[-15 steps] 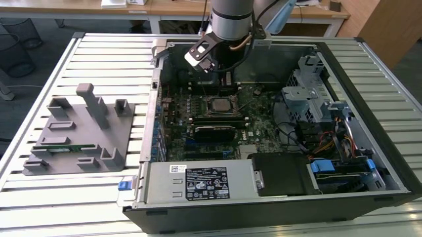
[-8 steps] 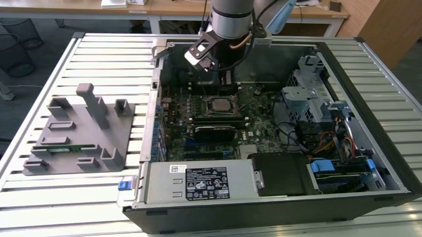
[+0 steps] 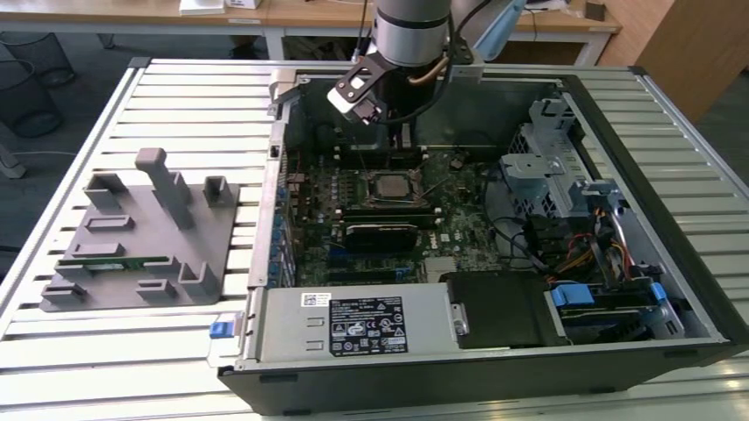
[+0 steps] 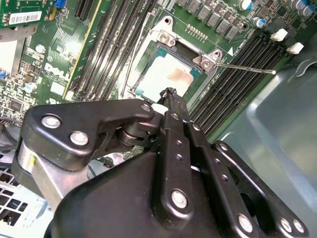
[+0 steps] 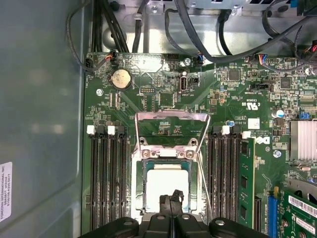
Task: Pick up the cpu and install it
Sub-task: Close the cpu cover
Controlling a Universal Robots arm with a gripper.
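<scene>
Pincer [image 5: 172, 199] closed, empty, over cpu [image 5: 167, 181] seated in open socket [image 5: 166, 152], white printed sticker [image 5: 5, 191] on case wall [image 5: 44, 99]

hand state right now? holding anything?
Hand: closed, holding nothing, right by the cpu lying in its socket.

place: robotics lab | cues: slatted metal bench [image 3: 175, 96]; open computer case [image 3: 468, 377]; wooden desks [image 3: 316, 12] behind
</scene>
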